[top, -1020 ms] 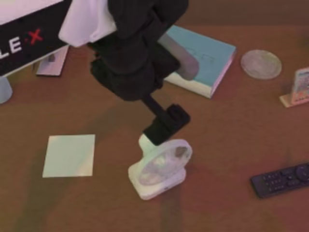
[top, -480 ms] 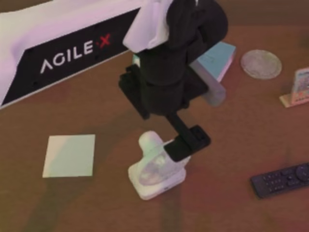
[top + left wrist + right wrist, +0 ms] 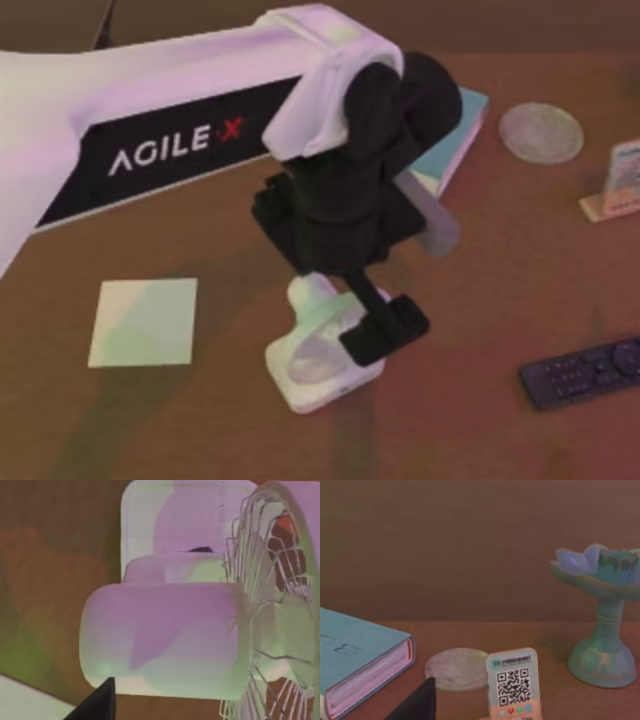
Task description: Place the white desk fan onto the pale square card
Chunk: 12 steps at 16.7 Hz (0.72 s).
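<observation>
Brown table (image 3: 480, 300): one white desk fan (image 3: 315, 360), one pale square card (image 3: 143, 322), left claw (image 3: 375, 325) grip unclear.

Pale square card (image 3: 143, 322) left of desk fan (image 3: 315, 360), remote (image 3: 582, 372) right, book (image 3: 455, 140) behind fan

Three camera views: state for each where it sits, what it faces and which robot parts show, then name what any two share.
Top view: above the table, looking down; left arm over the small white plastic fan, pale square card to the left.
Left wrist view: close on the fan's motor housing; a dark fingertip shows.
Right wrist view: low, facing the teal book and round grey disc.
Top and left wrist views share the fan.
</observation>
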Available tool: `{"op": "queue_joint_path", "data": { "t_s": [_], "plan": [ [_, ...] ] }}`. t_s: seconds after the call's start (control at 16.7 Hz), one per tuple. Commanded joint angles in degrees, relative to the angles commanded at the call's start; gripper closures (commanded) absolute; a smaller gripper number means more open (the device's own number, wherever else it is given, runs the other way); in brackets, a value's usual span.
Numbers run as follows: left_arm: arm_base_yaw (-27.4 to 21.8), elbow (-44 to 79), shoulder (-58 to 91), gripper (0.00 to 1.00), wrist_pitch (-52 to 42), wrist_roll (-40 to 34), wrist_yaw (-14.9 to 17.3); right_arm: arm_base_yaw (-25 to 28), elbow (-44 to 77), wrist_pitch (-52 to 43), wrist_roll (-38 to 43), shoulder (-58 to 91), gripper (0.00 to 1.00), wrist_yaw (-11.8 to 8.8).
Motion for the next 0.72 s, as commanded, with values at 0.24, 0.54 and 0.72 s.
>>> {"op": "queue_joint_path", "data": {
  "t_s": [0.24, 0.54, 0.72],
  "plan": [
    [-0.03, -0.96, 0.16, 0.00, 0.99, 0.00, 0.00, 0.00, 0.00, 0.00, 0.00, 0.00, 0.00, 0.00],
    [-0.03, -0.96, 0.16, 0.30, 0.99, 0.00, 0.00, 0.00, 0.00, 0.00, 0.00, 0.00, 0.00, 0.00],
    [-0.03, -0.96, 0.16, 0.53, 0.99, 0.00, 0.00, 0.00, 0.00, 0.00, 0.00, 0.00, 0.00, 0.00]
  ]
}}
